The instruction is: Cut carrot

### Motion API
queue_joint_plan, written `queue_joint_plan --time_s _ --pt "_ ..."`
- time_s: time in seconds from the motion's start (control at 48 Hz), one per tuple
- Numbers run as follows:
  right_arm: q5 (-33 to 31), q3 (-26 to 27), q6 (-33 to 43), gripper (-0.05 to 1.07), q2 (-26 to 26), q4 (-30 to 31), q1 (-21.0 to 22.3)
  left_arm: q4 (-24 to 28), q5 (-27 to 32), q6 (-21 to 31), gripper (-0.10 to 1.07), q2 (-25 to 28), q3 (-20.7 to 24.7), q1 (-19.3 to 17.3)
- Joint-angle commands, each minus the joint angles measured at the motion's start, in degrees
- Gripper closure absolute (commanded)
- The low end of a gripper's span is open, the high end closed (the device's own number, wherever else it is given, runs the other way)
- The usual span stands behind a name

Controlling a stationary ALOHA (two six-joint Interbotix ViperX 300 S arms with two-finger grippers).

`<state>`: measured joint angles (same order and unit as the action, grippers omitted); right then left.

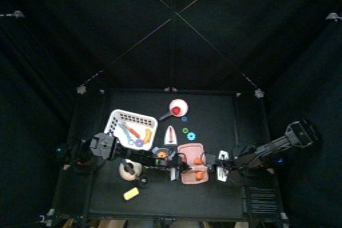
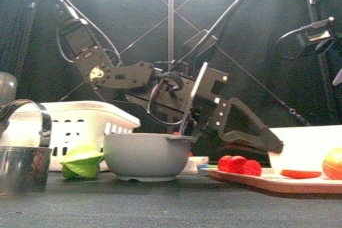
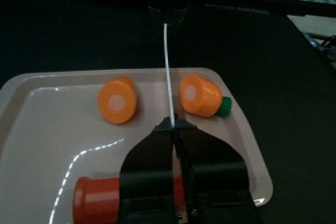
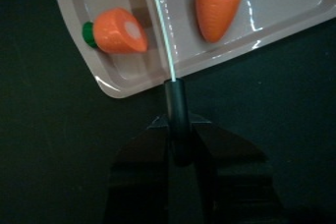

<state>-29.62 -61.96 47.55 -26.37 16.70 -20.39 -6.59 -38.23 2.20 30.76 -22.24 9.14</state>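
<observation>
I see the carrot [image 3: 199,95] in two stiff, roll-prone pieces on the tray [image 3: 53,90]; both jaws clenched on the knife [image 4: 157,31] handle.

No writing, label, brand or number can be read anywhere here: not on the tray [image 3: 53,100], the carrot pieces [image 3: 118,99], the white basket [image 2: 94,120] or the bowl [image 2: 150,157].

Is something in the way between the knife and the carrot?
No, nothing I can see. The right gripper holds the knife, and its blade sits right between the two carrot pieces on the tray: the round piece on one side, the green-tipped piece on the other.
</observation>
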Motion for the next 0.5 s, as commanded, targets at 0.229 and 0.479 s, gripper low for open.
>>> queue_joint_plan --time_s 0.229,0.479 --pt "-1.76 4.04 0.35 0.58 -6.15 5.19 0.70 2.55 -0.53 -0.18 0.69 -7.12 0.09 0.62" --pt "-0.53 4.13 0.44 0.58 -7.65 7.21 0.70 2.72 -0.79 -0.18 0.69 -7.56 0.09 0.53"
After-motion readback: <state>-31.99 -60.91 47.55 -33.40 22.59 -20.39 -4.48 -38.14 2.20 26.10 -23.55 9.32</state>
